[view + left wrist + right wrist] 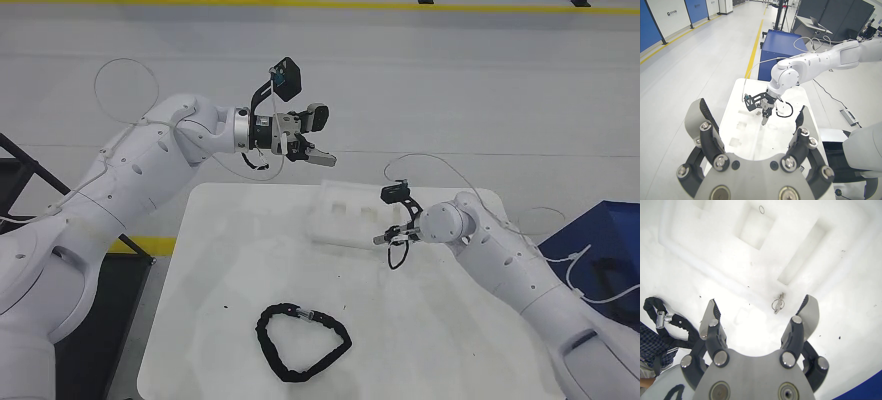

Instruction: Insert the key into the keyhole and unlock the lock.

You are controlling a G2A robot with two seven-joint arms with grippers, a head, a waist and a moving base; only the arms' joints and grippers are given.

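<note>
1. Right end effector (761, 307): fingers spread, nothing between them. It hangs low over the white surface (220, 280), just beside the near edge of the foam tray (335, 235).

2. Key (779, 303): lies flat on its split ring, against the foot of the foam tray's edge. It sits just ahead of the right end effector's fingertips, nearer one finger than the other, and touches neither.

3. Chain lock (300, 342): a black fabric-sleeved chain, closed in a loop, lying near the front of the surface and well apart from the key. Its chrome lock cylinder (660, 321) joins the two ends of the chain.

4. Left end effector (320, 138): fingers spread and empty. It is held high, above the far edge of the surface and well apart from the key and the chain lock.

5. Foam tray: white, with rectangular recesses. A small loose ring (762, 209) lies in one recess.
</note>
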